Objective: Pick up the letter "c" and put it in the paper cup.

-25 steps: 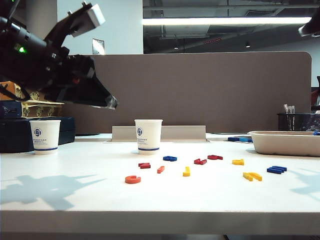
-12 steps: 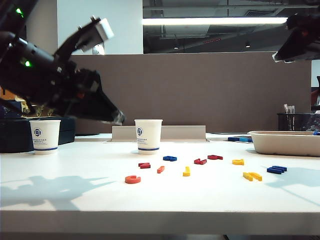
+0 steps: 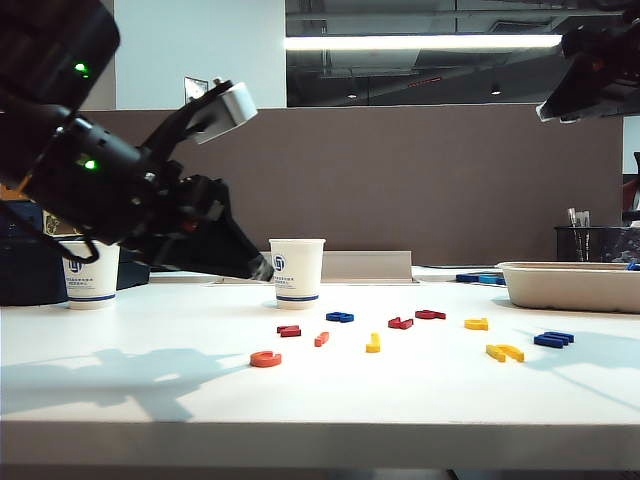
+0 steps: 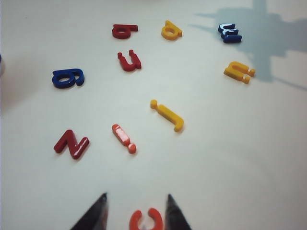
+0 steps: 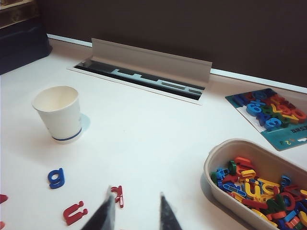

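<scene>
Left gripper [image 4: 135, 211] is open, its two tips still well above the level of the letter "c" [image 4: 146, 220] on the white table [image 3: 150, 330]. Right gripper [image 5: 136, 211] is open too, high up over a red letter [image 5: 117, 195] and a tray of letters [image 5: 216, 163]. Paper cup [image 3: 297, 272] stands behind, with a small orange bar [image 4: 123, 138] and a red z [image 4: 71, 143] between.

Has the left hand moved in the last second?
Yes. The left hand has dropped and shifted right, from up and to the left of the middle paper cup down to beside its rim.
</scene>
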Controlling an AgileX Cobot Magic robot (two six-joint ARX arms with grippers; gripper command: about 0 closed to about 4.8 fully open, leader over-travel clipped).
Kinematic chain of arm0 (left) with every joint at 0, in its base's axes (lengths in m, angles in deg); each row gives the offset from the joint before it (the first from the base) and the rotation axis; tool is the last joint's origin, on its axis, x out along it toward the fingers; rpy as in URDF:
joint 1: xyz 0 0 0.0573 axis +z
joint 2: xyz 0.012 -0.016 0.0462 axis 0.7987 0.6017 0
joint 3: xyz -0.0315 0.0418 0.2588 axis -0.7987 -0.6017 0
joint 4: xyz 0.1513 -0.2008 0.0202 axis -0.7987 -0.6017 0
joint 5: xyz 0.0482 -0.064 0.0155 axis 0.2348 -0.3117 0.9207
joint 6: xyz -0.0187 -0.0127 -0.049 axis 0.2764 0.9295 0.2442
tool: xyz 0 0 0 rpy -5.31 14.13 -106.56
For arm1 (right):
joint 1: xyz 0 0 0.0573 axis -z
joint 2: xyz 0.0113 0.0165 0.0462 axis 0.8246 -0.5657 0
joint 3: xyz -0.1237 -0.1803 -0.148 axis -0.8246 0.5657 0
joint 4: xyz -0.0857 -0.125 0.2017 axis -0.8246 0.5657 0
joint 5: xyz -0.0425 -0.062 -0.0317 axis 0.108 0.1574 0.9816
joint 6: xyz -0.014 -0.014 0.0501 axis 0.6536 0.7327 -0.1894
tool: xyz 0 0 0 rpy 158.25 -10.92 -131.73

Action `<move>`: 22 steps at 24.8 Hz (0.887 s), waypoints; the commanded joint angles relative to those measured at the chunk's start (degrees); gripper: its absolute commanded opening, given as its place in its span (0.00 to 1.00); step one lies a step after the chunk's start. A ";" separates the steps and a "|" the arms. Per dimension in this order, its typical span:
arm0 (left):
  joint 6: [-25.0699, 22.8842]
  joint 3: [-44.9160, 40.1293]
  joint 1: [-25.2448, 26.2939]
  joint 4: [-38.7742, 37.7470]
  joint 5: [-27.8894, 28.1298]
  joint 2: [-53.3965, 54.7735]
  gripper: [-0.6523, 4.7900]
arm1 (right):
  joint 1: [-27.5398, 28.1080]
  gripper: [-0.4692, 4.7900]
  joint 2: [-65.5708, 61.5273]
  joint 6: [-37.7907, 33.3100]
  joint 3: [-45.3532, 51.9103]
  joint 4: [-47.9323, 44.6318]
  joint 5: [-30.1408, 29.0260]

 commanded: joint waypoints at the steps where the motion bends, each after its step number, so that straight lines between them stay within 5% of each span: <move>1: 0.02 2.05 -0.20 0.24 -0.33 2.32 0.40 | -0.37 0.31 -1.75 0.13 -0.81 -2.14 -0.22; 22: 0.07 3.10 -0.61 -3.76 -1.62 7.30 0.40 | -0.76 0.31 -2.73 0.33 -0.81 -2.36 -0.13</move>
